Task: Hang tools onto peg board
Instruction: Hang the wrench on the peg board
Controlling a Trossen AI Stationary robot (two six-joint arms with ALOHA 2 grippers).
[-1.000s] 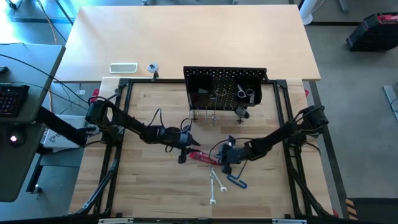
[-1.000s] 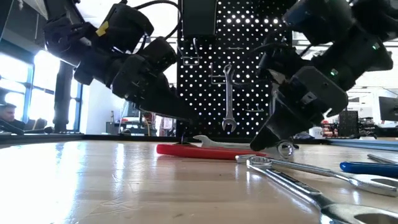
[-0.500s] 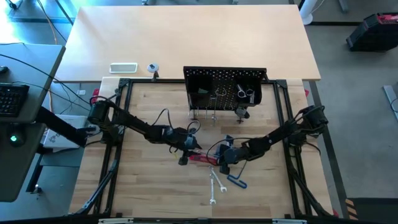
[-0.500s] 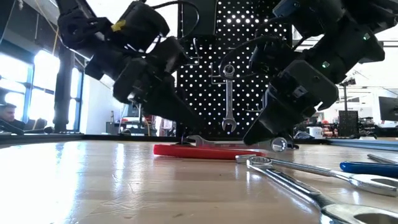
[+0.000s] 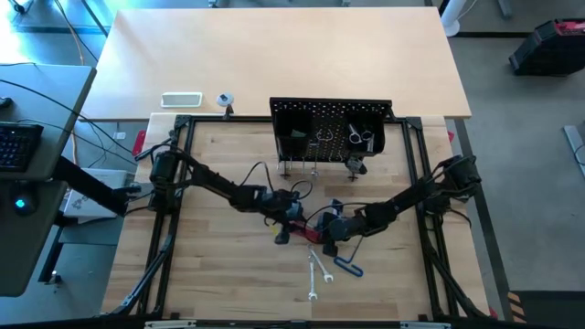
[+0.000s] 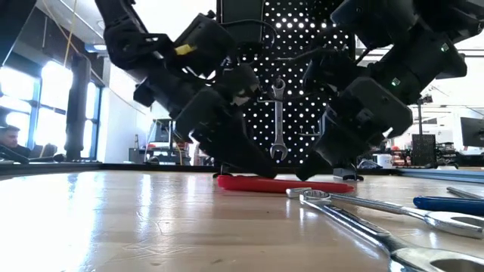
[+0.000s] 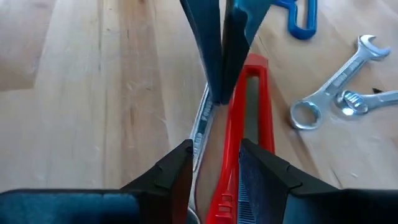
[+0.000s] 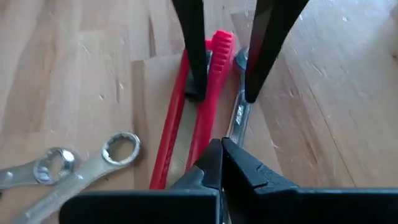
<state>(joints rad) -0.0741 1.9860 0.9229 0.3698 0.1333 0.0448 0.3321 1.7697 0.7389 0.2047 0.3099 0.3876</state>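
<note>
The red-handled tool (image 5: 309,236) lies flat on the table's middle, and also shows in the low view (image 6: 280,183). A slim silver wrench (image 7: 200,127) lies along it. My left gripper (image 5: 291,222) is open, low over the table; its fingers stand on either side of one red handle (image 7: 229,180) and the wrench. My right gripper (image 5: 323,230) faces it, shut at the wrench's other end. The black peg board (image 5: 315,123) stands at the far side with a wrench (image 6: 278,121) hanging on it. My left gripper: its fingers (image 8: 191,74) straddle a red handle and the silver wrench from above, slanting toward the table's right; I cannot tell whether they touch. My right gripper is shut at the silver wrench's end (image 8: 235,127), slanting down from the table's right. The wrench lies on the table; the fingertips hide the exact contact.
Two more silver wrenches (image 5: 318,268) and the blue-ended key (image 5: 349,265) lie nearer the front, right of the red tool. A black tubular frame (image 5: 174,183) borders the table. A white tray (image 5: 181,99) lies on the far table.
My left gripper has gone toward the table's right, closing on my right gripper, and now stands over the red tool. The red tool has slid a little toward the table's right. My right gripper has edged toward the left one.
</note>
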